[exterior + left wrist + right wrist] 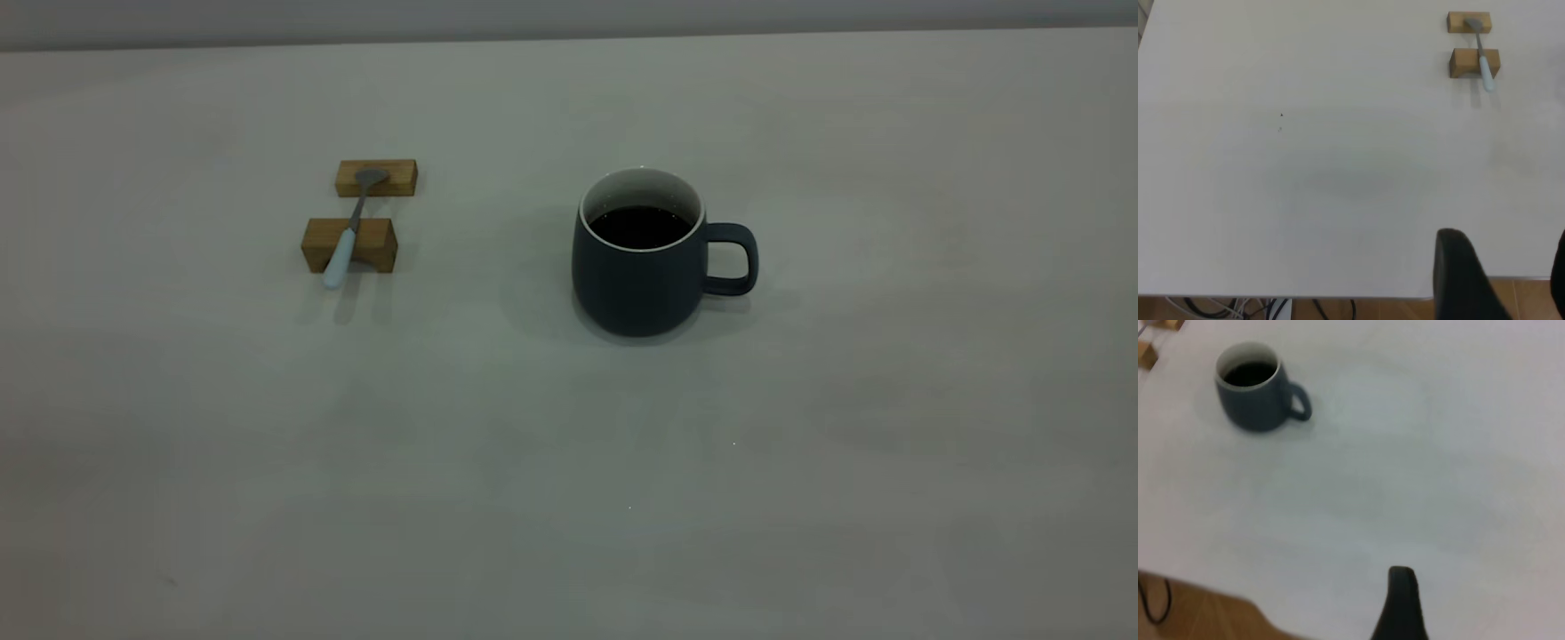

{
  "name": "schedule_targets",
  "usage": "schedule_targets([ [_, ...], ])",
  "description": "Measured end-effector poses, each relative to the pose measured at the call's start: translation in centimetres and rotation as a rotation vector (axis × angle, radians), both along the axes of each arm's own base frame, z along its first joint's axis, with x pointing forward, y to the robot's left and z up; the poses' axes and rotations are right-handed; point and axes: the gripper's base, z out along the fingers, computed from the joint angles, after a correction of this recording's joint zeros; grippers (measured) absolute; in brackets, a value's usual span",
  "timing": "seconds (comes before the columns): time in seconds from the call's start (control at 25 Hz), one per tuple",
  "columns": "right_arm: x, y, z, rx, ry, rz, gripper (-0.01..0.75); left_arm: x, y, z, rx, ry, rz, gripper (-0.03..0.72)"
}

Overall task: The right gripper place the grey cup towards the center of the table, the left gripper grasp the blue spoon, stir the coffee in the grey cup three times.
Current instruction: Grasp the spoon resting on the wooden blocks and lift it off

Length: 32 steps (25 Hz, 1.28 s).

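Cup [642,267] of coffee [640,227] mid-surface [569,462] — handle toward the right.
Spoon [348,236] bridges two wooden blocks [349,244]; both grippers' jaws — cannot tell.

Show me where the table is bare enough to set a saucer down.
The table is bare across its whole near half, in front of the grey cup and the blue spoon. The stretch beyond the cup's handle is free too. A narrower gap lies between cup and wooden blocks. Only the blocks holding the spoon are crowded.
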Motion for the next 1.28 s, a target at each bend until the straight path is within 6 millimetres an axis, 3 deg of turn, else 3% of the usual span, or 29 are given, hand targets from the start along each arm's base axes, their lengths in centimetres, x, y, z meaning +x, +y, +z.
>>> schedule_targets([
  [0.28, -0.07, -0.03, 0.0, 0.009, -0.004, -0.016, 0.636, 0.0, 0.0, 0.0, 0.0, 0.0, 0.0, 0.405],
  [1.04, -0.07, -0.03, 0.0, 0.011, -0.004, -0.018, 0.258, 0.0, 0.04, 0.0, 0.001, 0.0, 0.005, 0.405],
  [1.28, -0.07, -0.03, 0.0, 0.011, -0.004, -0.018, 0.208, 0.0, 0.04, 0.0, -0.009, 0.0, 0.014, 0.405],
])
